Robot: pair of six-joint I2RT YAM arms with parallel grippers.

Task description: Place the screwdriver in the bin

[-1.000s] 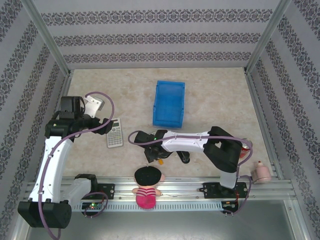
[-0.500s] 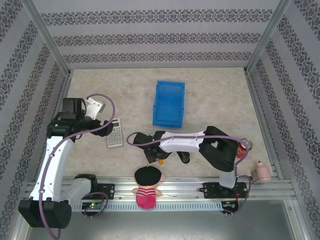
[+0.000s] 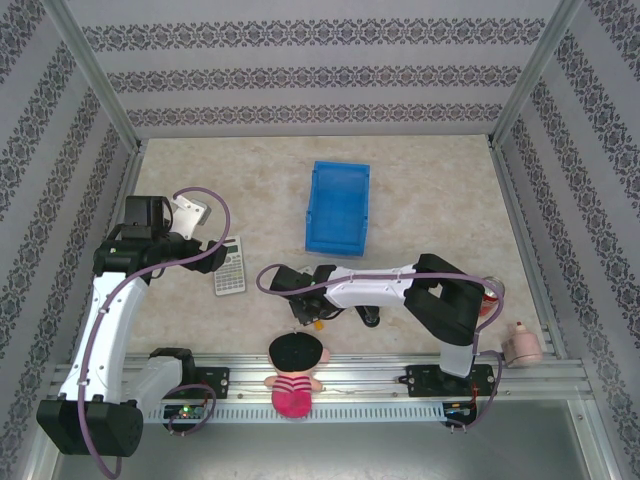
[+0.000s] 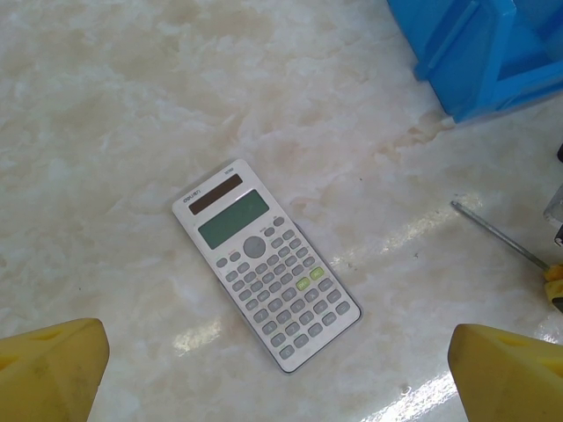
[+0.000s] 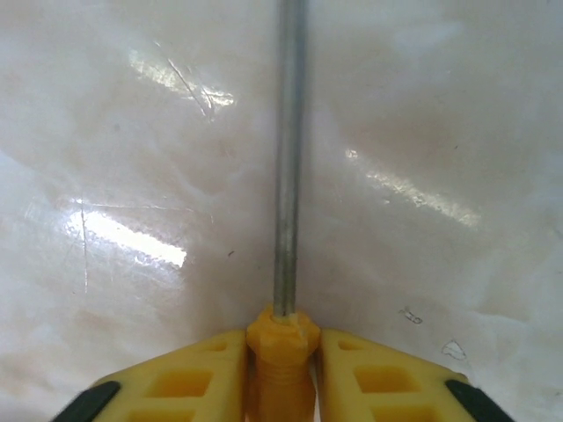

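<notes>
Marbled tabletop point(image 3: 430, 200), near the bases: screwdriver point(image 5: 287, 202) clamped by its handle in right gripper point(image 5: 281, 360), shaft running straight out ahead of the jaws. Farther back and well apart, bin point(image 3: 338, 215). Spread wide, holding nothing, left gripper point(image 3: 213, 257) above calculator point(image 4: 266, 264).

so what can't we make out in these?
screwdriver handle: right wrist view, bottom edge cuts it off between the right fingers.
Same handle: top view, mostly under the right arm; left wrist view, right edge crops it.
bin: left wrist view, frame corner crops most of it.
</notes>
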